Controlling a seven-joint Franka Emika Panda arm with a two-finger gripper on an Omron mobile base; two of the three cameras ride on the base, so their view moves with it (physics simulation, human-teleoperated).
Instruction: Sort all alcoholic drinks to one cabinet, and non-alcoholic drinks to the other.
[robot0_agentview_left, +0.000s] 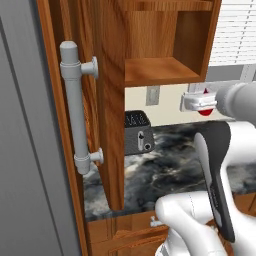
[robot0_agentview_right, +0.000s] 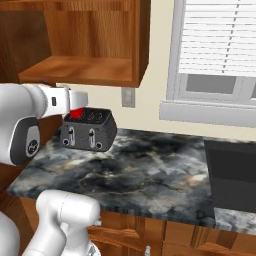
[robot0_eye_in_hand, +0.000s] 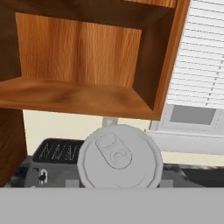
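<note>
A small red can (robot0_agentview_left: 205, 111) hangs in the air with my gripper (robot0_agentview_left: 201, 104) shut on it, just below and to the right of the open cabinet (robot0_agentview_left: 160, 70). From the right the can (robot0_agentview_right: 76, 114) shows as a red patch under the white hand (robot0_agentview_right: 75, 102), above the toaster. In the hand view the can's grey lid (robot0_eye_in_hand: 120, 155) with its pull tab sits close to the camera between the fingertips. The cabinet's lower shelf (robot0_eye_in_hand: 74, 96) is bare, reddish-brown wood. Its door stands open at the left, with a long grey bar handle (robot0_agentview_left: 75, 107).
A dark toaster (robot0_agentview_right: 89, 129) stands on the marbled counter (robot0_agentview_right: 150, 170) against the wall, behind the can and to its left. A wall outlet (robot0_agentview_right: 128, 97) is beside it. A window with white blinds (robot0_agentview_right: 220, 40) lies to the right, and a dark block (robot0_agentview_right: 232, 175) sits at the counter's right end.
</note>
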